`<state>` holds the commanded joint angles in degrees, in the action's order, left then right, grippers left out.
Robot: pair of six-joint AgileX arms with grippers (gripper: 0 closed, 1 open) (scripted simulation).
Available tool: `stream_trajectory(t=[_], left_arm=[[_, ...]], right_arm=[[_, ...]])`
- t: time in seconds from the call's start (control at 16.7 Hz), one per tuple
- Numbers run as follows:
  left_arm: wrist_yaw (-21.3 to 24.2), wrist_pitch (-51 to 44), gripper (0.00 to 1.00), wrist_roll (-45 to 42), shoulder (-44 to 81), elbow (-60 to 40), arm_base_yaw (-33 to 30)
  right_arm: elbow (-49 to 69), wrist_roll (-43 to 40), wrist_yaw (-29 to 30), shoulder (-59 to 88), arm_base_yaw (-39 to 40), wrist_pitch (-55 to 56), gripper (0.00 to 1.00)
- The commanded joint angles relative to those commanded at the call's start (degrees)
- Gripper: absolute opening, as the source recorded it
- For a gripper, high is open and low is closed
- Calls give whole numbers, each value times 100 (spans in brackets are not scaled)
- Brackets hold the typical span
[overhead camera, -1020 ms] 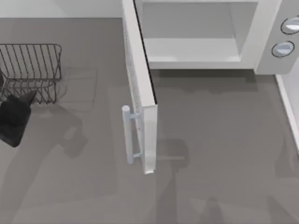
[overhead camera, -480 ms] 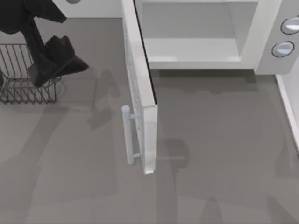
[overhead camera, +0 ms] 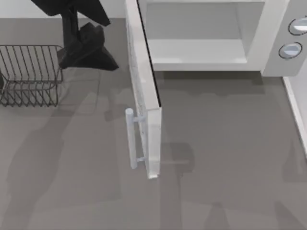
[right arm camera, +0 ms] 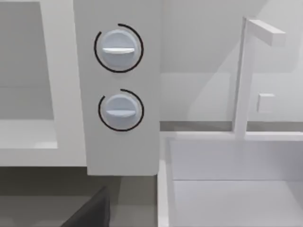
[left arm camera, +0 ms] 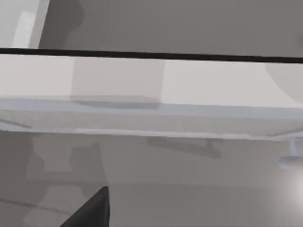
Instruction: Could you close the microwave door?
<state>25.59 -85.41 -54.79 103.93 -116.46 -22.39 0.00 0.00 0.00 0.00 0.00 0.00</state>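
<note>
Microwave door point(overhead camera: 142, 91) wide open, swung out from microwave point(overhead camera: 211, 36) toward table front, nothing closed yet; left gripper point(overhead camera: 88, 50) near its outer face beside wire rack point(overhead camera: 29, 74), finger spread unreadable; push remaining.

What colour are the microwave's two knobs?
Pale grey-blue knobs, each ringed by a thin dark arc, on the white microwave; clearest in the right wrist view.

The big white box microwave point(overhead camera: 211, 33) stands at the table's point(overhead camera: 225, 158) far edge, its large flat white door point(overhead camera: 144, 96) swung out; a dark wire rack point(overhead camera: 29, 74) sits well left.
</note>
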Motion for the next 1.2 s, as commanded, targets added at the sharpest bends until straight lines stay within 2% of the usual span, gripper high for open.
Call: stream_trajectory(t=[0.42, 0.84, 1.2], left_arm=[[-3, 82, 100, 18, 19, 71, -26], [-132, 1678, 100, 460, -25, 1505, -465], [-158, 1893, 100, 541, -34, 1714, -540]], right_arm=[[0, 0, 0, 0, 0, 0, 100], [0, 0, 0, 0, 0, 0, 100], [0, 0, 0, 0, 0, 0, 100]])
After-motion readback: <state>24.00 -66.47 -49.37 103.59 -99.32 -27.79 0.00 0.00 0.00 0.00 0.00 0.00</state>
